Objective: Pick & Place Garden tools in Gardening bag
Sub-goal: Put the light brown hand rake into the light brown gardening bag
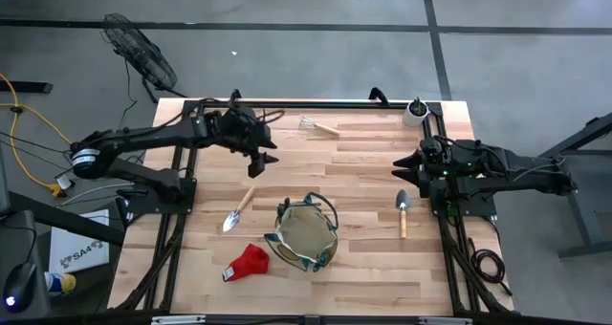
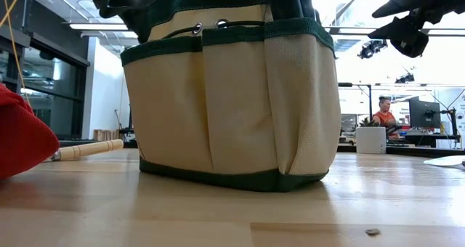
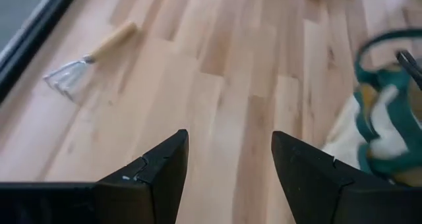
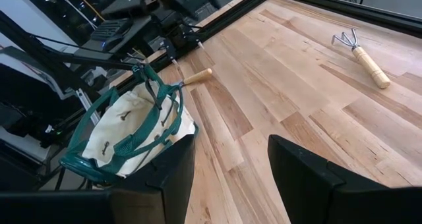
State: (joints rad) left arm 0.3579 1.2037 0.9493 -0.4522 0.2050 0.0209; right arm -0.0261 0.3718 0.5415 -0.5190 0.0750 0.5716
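**Pale wood worktop with a garden bag, scattered tools and two empty-handed arms**

Pale butcher-block planks form the worktop point(image 1: 363, 268), framed by black rails over a grey concrete floor.

Near the front middle of the worktop stands the small round tan fabric gardening bag with dark green trim and loop handles point(image 1: 305, 235), upright, its mouth open to the overhead camera. From table height it fills the middle of the picture.

Just to its left lies a crumpled red glove point(image 1: 248, 262), close to the bag but not touching. Farther left and back, a wooden-handled metal trowel point(image 1: 237, 210) lies on a slant, blade toward the front. To the right of the bag, well apart, a second wooden-handled trowel point(image 1: 403, 212) lies with its blade toward the back. Near the back edge rests a wooden-handled mini rake with metal tines point(image 1: 318, 126). A small white pot holding a green plant point(image 1: 415, 112) sits at the back right corner.

The left gripper point(image 1: 262, 162) hangs above bare wood behind the first trowel, fingers point(image 3: 158, 174) apart and holding nothing. The right gripper point(image 1: 405, 169) hovers at the right edge, behind the second trowel, fingers point(image 4: 300, 178) likewise apart and empty.
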